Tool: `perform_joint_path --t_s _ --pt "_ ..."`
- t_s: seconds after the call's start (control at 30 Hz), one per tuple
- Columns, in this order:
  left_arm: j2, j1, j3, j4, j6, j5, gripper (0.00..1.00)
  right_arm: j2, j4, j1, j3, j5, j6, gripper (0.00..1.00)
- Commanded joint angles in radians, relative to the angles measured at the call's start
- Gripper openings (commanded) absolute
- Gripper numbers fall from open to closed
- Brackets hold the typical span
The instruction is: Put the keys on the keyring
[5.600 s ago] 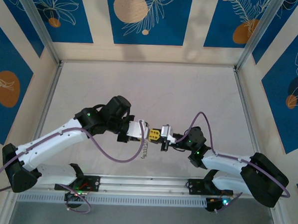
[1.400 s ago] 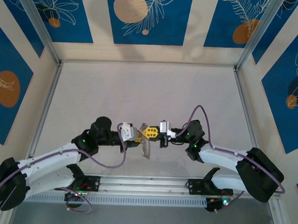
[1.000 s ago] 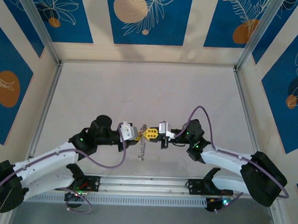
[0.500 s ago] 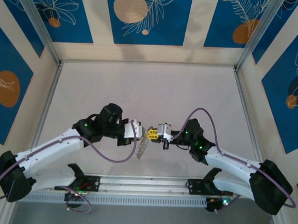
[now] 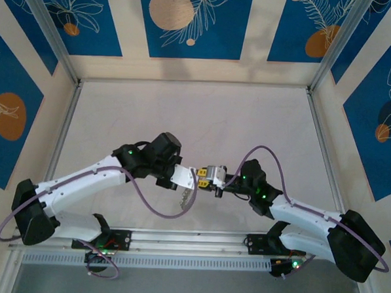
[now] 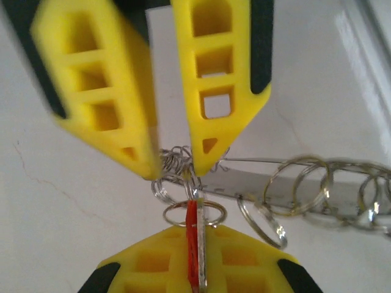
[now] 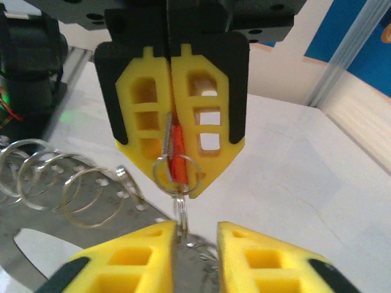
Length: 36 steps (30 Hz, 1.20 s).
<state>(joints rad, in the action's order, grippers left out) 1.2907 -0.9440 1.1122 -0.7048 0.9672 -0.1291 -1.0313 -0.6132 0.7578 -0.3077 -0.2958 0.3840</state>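
The left claw (image 7: 177,183) clenched a key (image 7: 178,152) edge-on against the keyring (image 5: 185,196), probably for threading. The right claw (image 7: 197,227) was open, gripping nothing.

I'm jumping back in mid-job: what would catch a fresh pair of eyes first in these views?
First, the two yellow-fingered grippers meet tip to tip above the near middle of the table. The left gripper is shut on a red key. The right gripper is open by a tangle of wire rings, the keyring, whose linked loops trail off beside a flat metal strip.
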Motion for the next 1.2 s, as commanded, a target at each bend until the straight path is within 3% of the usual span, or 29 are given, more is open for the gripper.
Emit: perform_joint_path --t_s 0.0,0.17,0.23,0.33,0.4,0.73,1.17 --pt "0.038 -0.024 0.070 -0.052 0.099 0.102 0.00 0.024 -0.086 -0.016 0.047 0.060 -0.016 0.31" --pt "0.071 -0.026 0.076 0.016 0.134 0.098 0.00 0.146 -0.044 -0.066 0.096 0.181 -0.033 0.51" --pt "0.103 -0.026 0.104 0.006 0.148 0.110 0.00 0.214 -0.043 -0.121 0.129 0.198 -0.063 0.55" --pt "0.143 -0.026 0.131 0.008 0.165 0.124 0.00 0.319 -0.017 -0.205 0.164 0.209 -0.108 0.71" --pt "0.168 -0.026 0.147 0.006 0.171 0.121 0.00 0.384 0.023 -0.254 0.175 0.210 -0.128 0.76" --pt "0.343 0.003 0.203 0.090 0.188 0.088 0.00 0.497 0.018 -0.436 0.248 0.253 -0.230 0.79" --pt "0.386 0.109 0.200 0.077 0.214 0.107 0.00 0.499 0.014 -0.508 0.284 0.227 -0.263 0.79"
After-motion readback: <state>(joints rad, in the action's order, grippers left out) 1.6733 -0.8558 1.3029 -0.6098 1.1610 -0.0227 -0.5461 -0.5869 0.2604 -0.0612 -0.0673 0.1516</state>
